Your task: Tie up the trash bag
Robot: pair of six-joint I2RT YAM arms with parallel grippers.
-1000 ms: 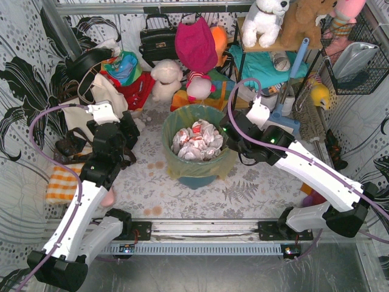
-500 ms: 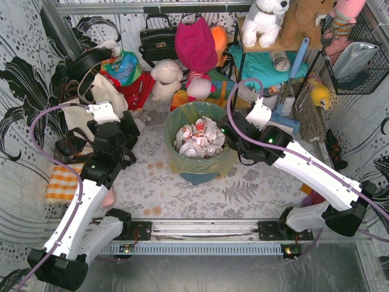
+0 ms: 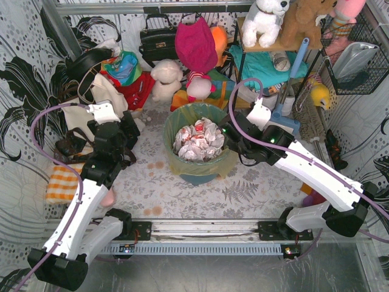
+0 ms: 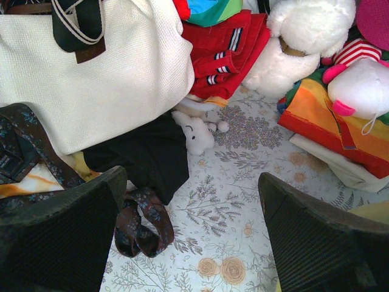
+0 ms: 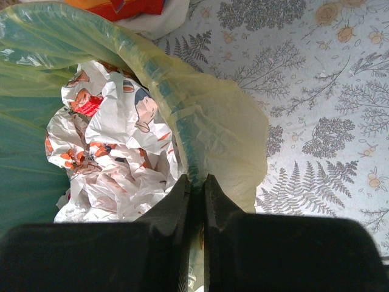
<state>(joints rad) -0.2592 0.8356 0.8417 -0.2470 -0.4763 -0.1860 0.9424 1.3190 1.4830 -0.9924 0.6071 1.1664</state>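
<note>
Clamped on the right rim of the trash bag (image 3: 177, 159), frame centre, with the right gripper (image 5: 196, 181); wide-open, empty left gripper (image 4: 193, 182) well apart toward middle left.

Teal bin (image 3: 197, 180) on floral table (image 3: 258, 182)

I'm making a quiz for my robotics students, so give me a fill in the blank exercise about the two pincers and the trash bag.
The right pincer is ___ on the trash bag at its rim.
The left pincer is ___, holding nothing.
The trash bag lines a round bin coloured ___.
Missing words: shut, open, teal.
</note>
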